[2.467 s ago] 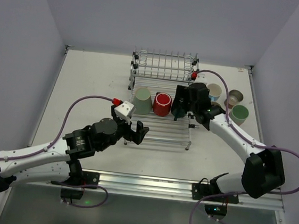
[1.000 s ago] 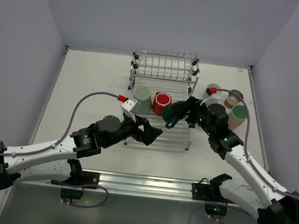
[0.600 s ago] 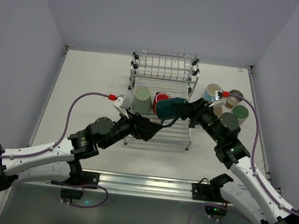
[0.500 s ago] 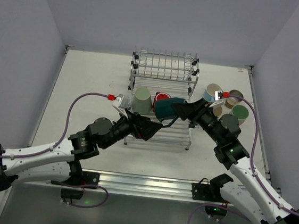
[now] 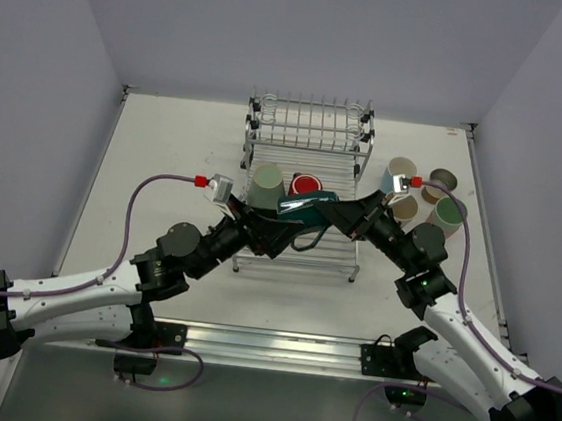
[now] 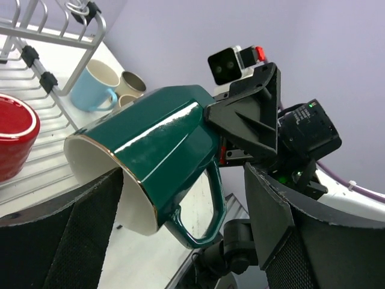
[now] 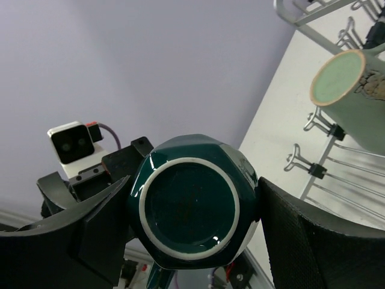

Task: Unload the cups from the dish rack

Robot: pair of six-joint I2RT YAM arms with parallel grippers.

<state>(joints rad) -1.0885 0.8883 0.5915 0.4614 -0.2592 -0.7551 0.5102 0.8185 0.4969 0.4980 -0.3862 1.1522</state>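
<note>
My right gripper (image 5: 334, 214) is shut on the base end of the dark teal mug (image 5: 305, 208) and holds it on its side in the air above the dish rack's lower tray (image 5: 328, 258). In the right wrist view the mug's base (image 7: 191, 211) fills the space between my fingers. My left gripper (image 5: 279, 232) is open, with its jaws on either side of the mug's open end (image 6: 150, 156), handle down. A sage green cup (image 5: 267, 185) stands upside down on the tray beside a red cup (image 5: 307, 184).
The rack's pronged upper shelf (image 5: 310, 121) stands at the back. On the table right of the rack are a light blue mug (image 5: 402, 172), a tan-brown cup (image 5: 444, 178) and a mint green cup (image 5: 450, 214). Another cup is half hidden behind my right arm.
My right gripper has lifted the teal mug off the rack's right side and swung it left to the middle. My left gripper has risen and closed in around the mug's open end.
</note>
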